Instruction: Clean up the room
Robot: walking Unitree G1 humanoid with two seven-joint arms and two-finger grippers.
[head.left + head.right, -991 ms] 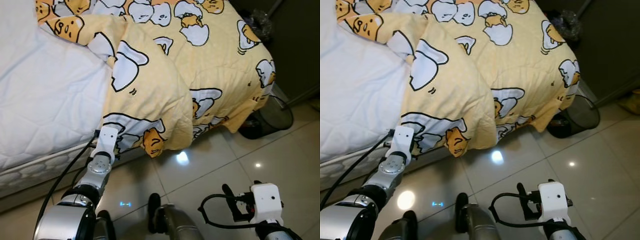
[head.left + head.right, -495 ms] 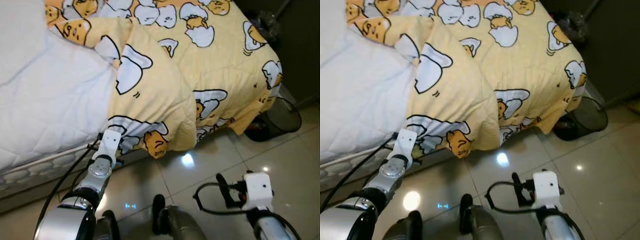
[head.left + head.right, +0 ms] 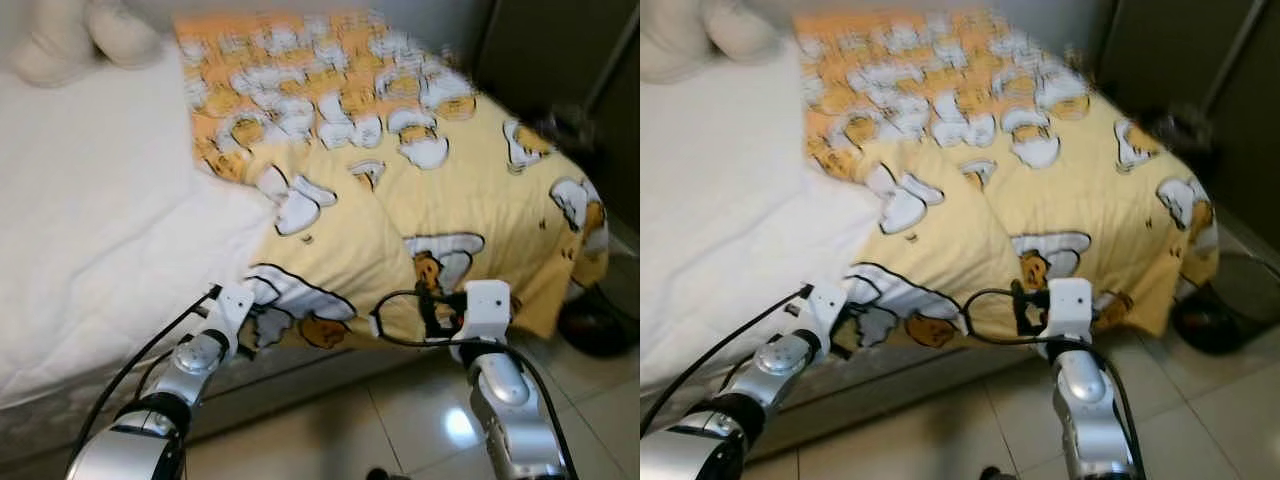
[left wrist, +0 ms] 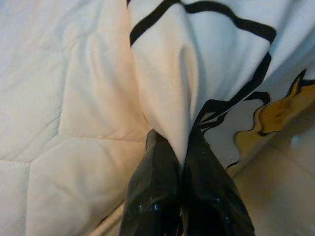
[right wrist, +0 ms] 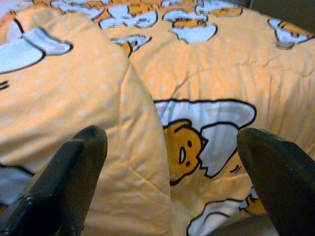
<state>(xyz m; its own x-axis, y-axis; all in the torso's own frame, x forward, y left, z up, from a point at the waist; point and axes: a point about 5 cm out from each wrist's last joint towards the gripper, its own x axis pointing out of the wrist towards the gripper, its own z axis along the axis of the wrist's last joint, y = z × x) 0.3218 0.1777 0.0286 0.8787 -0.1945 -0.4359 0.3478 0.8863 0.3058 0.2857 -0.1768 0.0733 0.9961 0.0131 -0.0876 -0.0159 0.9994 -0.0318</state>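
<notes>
Clearly the left gripper (image 4: 183,162) is clenched on the quilt (image 3: 480,200) corner (near left), presumably for straightening. Right gripper (image 5: 167,162) hangs spread wide before the fold, ready to grab.

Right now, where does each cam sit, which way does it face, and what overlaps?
Left eye: head, looking down at the bed; both silver arms show.
Right eye: same head rig, same scene.
Left wrist: looks along the left gripper, shut on a fold of the yellow quilt beside the white mattress.
Right wrist: looks along the open right gripper at the quilt's side.
Shared: the quilt is in all four.
</notes>
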